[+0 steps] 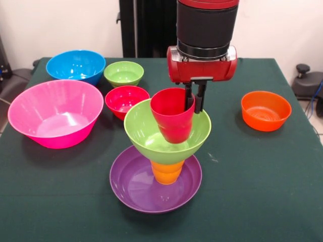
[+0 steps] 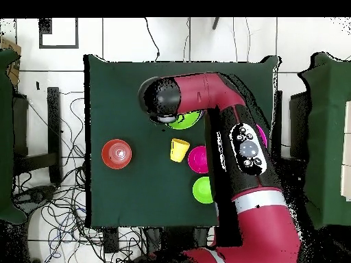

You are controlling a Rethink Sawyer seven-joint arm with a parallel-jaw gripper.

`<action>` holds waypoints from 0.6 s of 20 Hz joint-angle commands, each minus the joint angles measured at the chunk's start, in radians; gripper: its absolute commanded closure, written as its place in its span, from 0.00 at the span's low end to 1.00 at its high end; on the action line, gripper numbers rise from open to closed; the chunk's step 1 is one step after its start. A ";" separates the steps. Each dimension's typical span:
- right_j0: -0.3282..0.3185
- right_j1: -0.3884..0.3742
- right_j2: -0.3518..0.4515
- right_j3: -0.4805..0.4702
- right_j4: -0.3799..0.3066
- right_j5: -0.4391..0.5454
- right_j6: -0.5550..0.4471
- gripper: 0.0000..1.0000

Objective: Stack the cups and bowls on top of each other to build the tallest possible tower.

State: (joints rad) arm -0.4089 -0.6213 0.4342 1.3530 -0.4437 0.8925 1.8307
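Observation:
The tower stands at the table's front centre: the shallow purple bowl point(image 1: 136, 189), an upright orange cup point(image 1: 167, 172) in it, and the large lime green bowl point(image 1: 144, 132) on the cup. My gripper point(image 1: 195, 101) is shut on the right rim of the red cup point(image 1: 171, 118). The cup hangs upright, slightly tilted, with its bottom down inside the lime bowl. In the overhead view my arm point(image 2: 240, 147) covers the tower, and only a bit of the lime bowl point(image 2: 185, 123) shows. The yellow cup point(image 2: 179, 148) lies beside it and is hidden in the front view.
The big pink bowl point(image 1: 55, 113) is at the left, with the blue bowl point(image 1: 75, 65) behind it. The small green bowl point(image 1: 123, 73) and small red bowl point(image 1: 126, 100) stand behind the tower. The small orange bowl point(image 1: 266, 110) sits alone at the right.

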 commanded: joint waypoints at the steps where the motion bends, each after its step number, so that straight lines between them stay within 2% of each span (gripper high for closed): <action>1: 0.014 0.012 -0.050 0.061 -0.125 0.026 -0.131 1.00; 12: 0.010 0.016 -0.041 0.059 -0.146 0.025 -0.127 1.00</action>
State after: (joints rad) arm -0.4090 -0.6216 0.4168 1.3536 -0.5151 0.8927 1.8307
